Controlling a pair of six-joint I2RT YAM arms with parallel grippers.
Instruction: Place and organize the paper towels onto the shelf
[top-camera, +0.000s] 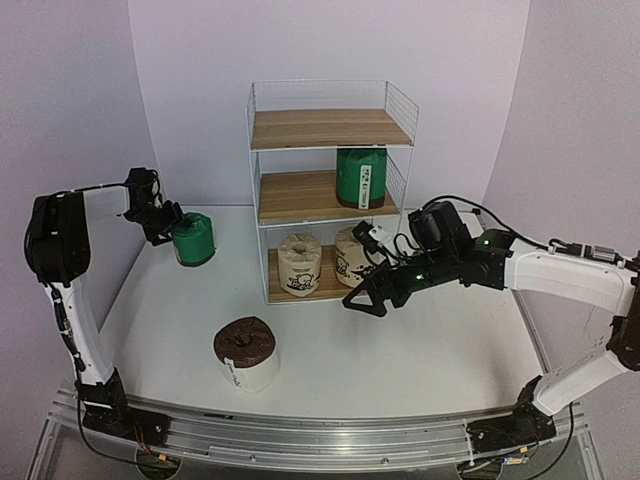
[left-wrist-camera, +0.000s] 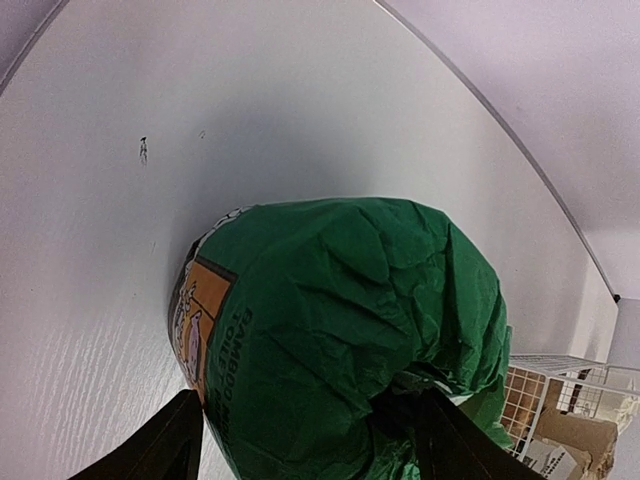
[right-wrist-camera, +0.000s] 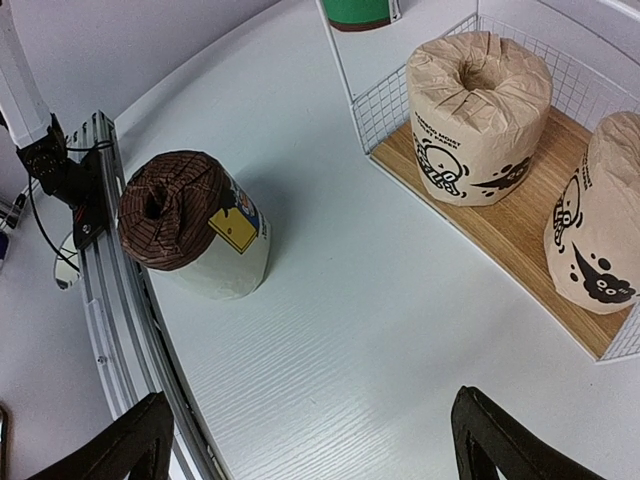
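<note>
L gripper (top-camera: 172, 230) is off to the left of the shelf (top-camera: 330, 128), about level w/ its mid board. Its two fingers (left-wrist-camera: 165, 445) are partway open & not yet closed on a green roll (left-wrist-camera: 340, 330), one finger outside it & the other at its core hole. The roll's wrap is all crinkly, w/ an orange patch on the side. It sits on the table (top-camera: 420, 370).

R gripper (top-camera: 366, 302) is just in front of the shelf's btm board, near the right end. It's spread wide & has nothing in it.

The shelf is a white wire rack w/ 3 wood boards. The mid board has a 2nd green roll (top-camera: 361, 177) standing at the right end, white label facing front. The btm board has 2 beige ones w/ black cartoon faces, standing side by side w/ a small gap: left beige roll (top-camera: 299, 264) & right beige roll (top-camera: 352, 255).

A brown-topped roll (top-camera: 246, 352) stands on the table in front of the shelf & a bit left, well apart from it. It's white on the side w/ a yellow & blue label.
</note>
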